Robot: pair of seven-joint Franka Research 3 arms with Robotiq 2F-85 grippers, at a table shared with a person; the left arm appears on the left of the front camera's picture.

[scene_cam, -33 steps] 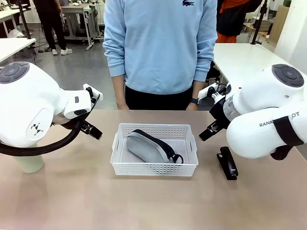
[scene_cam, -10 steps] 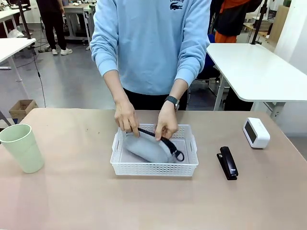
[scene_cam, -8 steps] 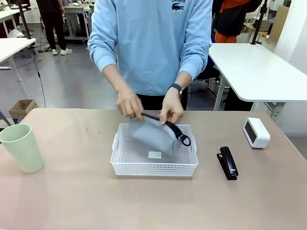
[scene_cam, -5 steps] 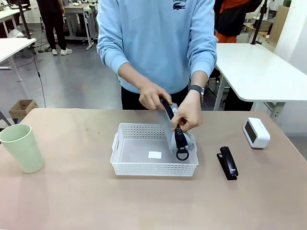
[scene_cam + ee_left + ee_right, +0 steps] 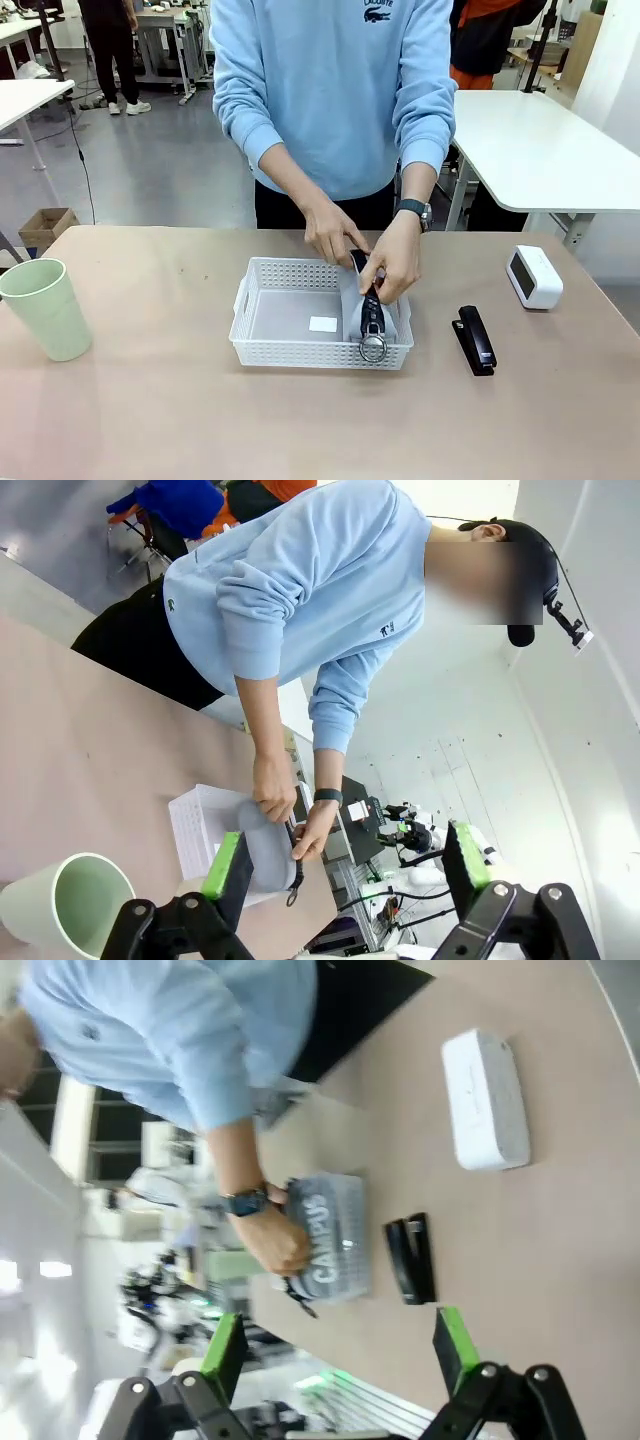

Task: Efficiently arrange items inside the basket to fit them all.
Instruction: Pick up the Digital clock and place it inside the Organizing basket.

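Left claw (image 5: 345, 860) and right claw (image 5: 338, 1345) are both gaping wide and empty while the person's hands (image 5: 395, 262) are holding the case (image 5: 352, 312) on edge at the basket (image 5: 270, 352) end nearer the right claw, straight ahead of it, stapler (image 5: 412, 1258) just beside.

A robotics lab or workshop (open-plan, by the look of it): beyond the tan bench (image 5: 150, 420) spreads a bare grey floor (image 5: 160, 170). A long white table (image 5: 530, 140) stands behind its right end, a second white table (image 5: 25, 95) and a cardboard box (image 5: 45, 228) behind its left end, and equipment tables (image 5: 165, 25) farther back.
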